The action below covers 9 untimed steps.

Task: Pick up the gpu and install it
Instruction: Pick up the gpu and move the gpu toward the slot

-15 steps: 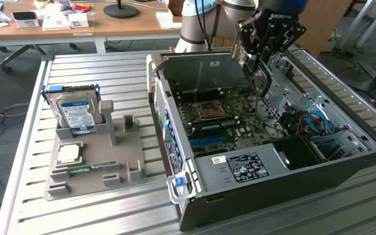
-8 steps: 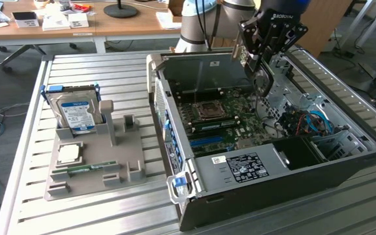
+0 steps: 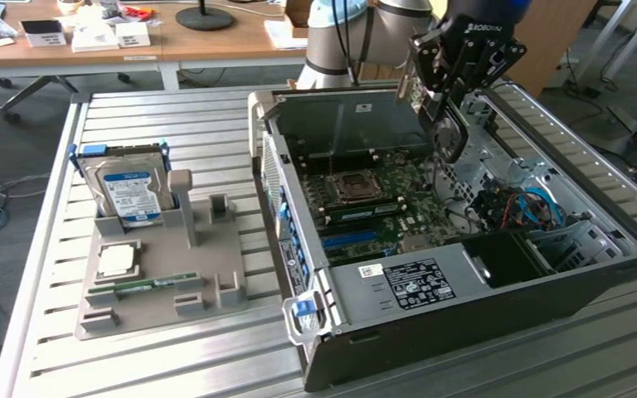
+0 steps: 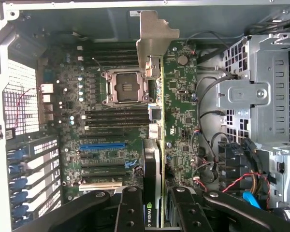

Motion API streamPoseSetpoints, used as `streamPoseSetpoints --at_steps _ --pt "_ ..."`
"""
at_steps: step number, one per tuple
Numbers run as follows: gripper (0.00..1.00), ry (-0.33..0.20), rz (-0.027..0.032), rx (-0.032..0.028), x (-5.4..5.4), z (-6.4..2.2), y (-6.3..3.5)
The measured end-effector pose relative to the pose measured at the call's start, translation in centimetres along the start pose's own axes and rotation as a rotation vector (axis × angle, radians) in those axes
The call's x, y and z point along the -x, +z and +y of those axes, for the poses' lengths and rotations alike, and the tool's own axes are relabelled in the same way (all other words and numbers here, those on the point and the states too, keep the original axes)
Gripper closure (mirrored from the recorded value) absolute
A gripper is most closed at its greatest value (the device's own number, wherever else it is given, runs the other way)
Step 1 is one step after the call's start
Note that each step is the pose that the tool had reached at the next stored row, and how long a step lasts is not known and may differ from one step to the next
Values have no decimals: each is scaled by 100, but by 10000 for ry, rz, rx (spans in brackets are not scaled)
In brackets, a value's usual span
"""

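The gpu (image 4: 153, 159) hangs edge-on over the open computer case (image 3: 584, 282), pinched between the black fingers (image 4: 129, 212) of the end effector (image 4: 157, 210), which is closed on the card. It is a thin green board with a dark round fan on one face and a long, dull silvery bracket (image 4: 154, 38) at its far end. A small green logo patch sits near the grip, the writing beside it reading NVIDIA. Whether the card touches anything below, I cannot tell. Beneath it lies the green motherboard (image 4: 111, 145), with a square metal processor socket (image 4: 124, 87) and a bright blue slot (image 4: 102, 145). The end effector's body carries white lettering, ROBOTIQ. On the ribbed metal bench (image 3: 163, 116), beside the case, a grey moulded holder (image 3: 163, 290) keeps a silver hard drive (image 3: 128, 195) with a blue label upright.
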<state>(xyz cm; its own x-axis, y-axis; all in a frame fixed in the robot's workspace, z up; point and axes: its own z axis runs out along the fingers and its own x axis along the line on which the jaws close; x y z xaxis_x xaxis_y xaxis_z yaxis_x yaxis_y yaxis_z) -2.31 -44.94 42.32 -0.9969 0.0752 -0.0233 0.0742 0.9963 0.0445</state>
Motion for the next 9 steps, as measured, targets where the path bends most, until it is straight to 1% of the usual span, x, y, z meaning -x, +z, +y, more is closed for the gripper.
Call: streamPoseSetpoints --at_steps 9 --pt "73 0 0 0 118 9 3"
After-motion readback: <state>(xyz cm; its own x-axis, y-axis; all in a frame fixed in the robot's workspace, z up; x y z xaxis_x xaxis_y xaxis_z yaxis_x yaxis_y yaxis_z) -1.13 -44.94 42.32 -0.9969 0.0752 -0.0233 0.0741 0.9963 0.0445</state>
